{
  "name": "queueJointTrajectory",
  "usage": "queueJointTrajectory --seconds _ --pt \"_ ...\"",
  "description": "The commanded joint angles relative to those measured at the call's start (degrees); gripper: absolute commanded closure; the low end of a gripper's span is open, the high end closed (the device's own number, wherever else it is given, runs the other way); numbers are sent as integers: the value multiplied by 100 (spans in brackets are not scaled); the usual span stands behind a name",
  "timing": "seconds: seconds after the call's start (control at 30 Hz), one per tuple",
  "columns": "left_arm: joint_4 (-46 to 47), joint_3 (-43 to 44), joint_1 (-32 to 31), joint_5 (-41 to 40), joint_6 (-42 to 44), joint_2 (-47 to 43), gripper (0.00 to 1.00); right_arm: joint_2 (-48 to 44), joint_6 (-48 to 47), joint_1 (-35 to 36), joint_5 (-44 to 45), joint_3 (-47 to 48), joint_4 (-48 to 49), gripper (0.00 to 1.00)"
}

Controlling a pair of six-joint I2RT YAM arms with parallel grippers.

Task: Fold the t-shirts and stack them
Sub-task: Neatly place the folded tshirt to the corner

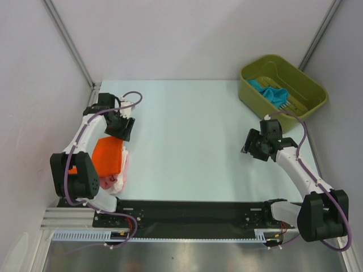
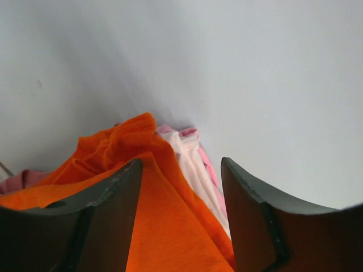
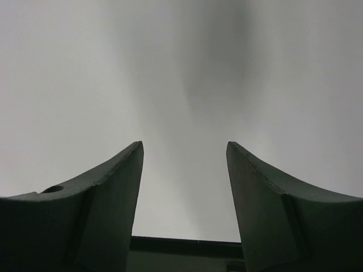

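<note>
The folded orange t-shirt (image 1: 108,156) lies on top of a stack at the table's left edge, with the pink t-shirt (image 1: 122,170) and the white t-shirt (image 1: 113,184) showing under it. My left gripper (image 1: 122,131) is open just behind the stack. In the left wrist view the orange cloth (image 2: 164,226) lies below and between the open jaws (image 2: 181,170), with white (image 2: 190,164) and pink (image 2: 207,165) folds beside it. The teal-blue t-shirt (image 1: 272,93) lies crumpled in the green basket (image 1: 255,101). My right gripper (image 1: 249,147) (image 3: 184,150) is open and empty over bare table.
The green basket stands at the back right corner, just behind my right arm. Grey walls close in the left, back and right sides. A black rail (image 1: 193,212) with the arm bases runs along the near edge.
</note>
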Motion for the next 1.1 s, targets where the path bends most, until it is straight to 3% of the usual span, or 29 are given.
queueJointTrajectory --seconds 0.0,0.2,0.33,0.47,0.63,0.9,1.07 --pt "111 168 -40 659 -106 -156 36 -187 -99 -36 125 113 -63 34" --pt "-135 370 -40 994 -88 -551 23 -284 -108 -36 178 104 -90 34" --pt "-266 441 -49 942 -79 -946 0 -328 -125 -36 187 148 -98 34" --pt "-223 152 -40 529 -27 -1500 0 -416 -152 -63 187 244 -168 34" --pt "215 -911 -40 -261 228 -2572 0 -627 -196 -80 222 420 -440 33" --pt "559 -2440 -40 -518 589 -3785 0 -1075 -170 -116 564 570 -845 32" --pt "735 -2898 -40 -667 414 -4313 0 -1347 -90 -116 486 561 -924 31"
